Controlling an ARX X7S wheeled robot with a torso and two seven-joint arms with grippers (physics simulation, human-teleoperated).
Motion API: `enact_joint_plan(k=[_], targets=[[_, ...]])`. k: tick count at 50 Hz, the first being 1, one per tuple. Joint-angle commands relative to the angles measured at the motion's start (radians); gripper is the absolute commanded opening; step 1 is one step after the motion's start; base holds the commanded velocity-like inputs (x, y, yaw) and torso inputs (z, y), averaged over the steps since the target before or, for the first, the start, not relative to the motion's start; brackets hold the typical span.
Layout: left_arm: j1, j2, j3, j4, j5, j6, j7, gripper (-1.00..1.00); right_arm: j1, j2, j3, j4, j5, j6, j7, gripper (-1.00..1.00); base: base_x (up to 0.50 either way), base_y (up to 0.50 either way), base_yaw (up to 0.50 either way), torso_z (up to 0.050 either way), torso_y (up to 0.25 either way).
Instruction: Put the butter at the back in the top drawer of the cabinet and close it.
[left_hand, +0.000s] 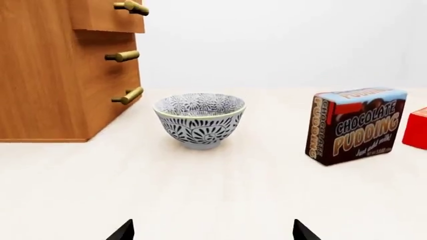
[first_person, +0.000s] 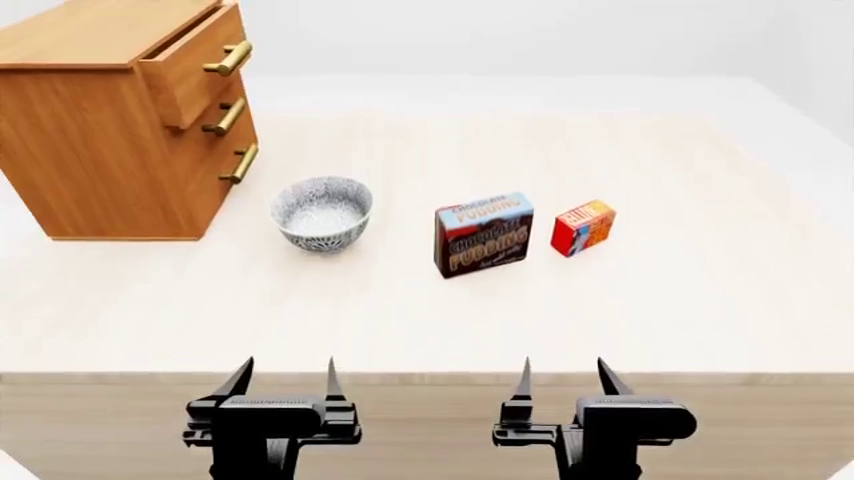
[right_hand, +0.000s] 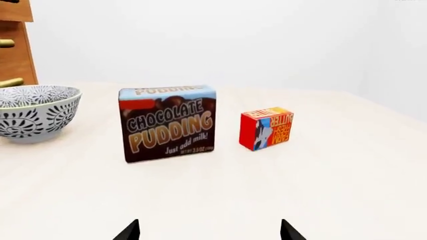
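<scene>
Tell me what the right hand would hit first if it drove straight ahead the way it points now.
Probably the Chocolate Pudding box: it stands nearest to that line, with the butter off to its side. Depth is unclear, so the right hand might pass between them.

bowl (first_person: 322, 214) right of cabinet (first_person: 107, 130), then pudding box (first_person: 483, 234), then butter (first_person: 583, 228).

The head view looks forward and down from high at the near edge of the tabletop (first_person: 694, 300), taking in everything from the cabinet (first_person: 94, 150) far left to the butter (first_person: 583, 228). Both wrist views sit low, near the surface, facing away from the robot — the left toward the bowl (left_hand: 199, 120), the right toward the pudding box (right_hand: 168, 123); both share bowl, pudding box and butter.
</scene>
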Motion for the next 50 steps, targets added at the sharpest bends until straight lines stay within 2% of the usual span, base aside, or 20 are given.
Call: enact_joint_plan(k=[1,29,32,38,50], targets=[[-0.002,-0.018,0.021,-0.001,-0.021,0.003,-0.009,1.0,0.002,0.017,-0.022,-0.001,0.016,0.004,0.016,1.0,0.0,0.0,0.0,0.05,0.0],[-0.008,-0.046,0.052,0.002,-0.053,-0.003,-0.043,1.0,0.005,0.046,-0.05,-0.009,0.061,0.003,0.042,1.0,0.0,0.0,0.0,0.05,0.0],[0.001,-0.054,0.043,0.07,-0.048,-0.057,-0.073,1.0,0.007,0.055,-0.036,-0.097,0.089,0.089,0.05,1.0,0.0,0.0,0.0,0.004,0.0],[0.005,-0.097,0.031,0.36,-0.056,-0.316,-0.116,1.0,0.024,0.083,-0.027,-0.379,0.112,0.375,0.097,1.0,0.0,0.0,0.0,0.0,0.0],[-0.037,-0.133,0.028,0.474,-0.058,-0.468,-0.134,1.0,0.112,0.101,-0.011,-0.518,0.161,0.598,0.12,1.0,0.0,0.0,0.0,0.0,0.0]])
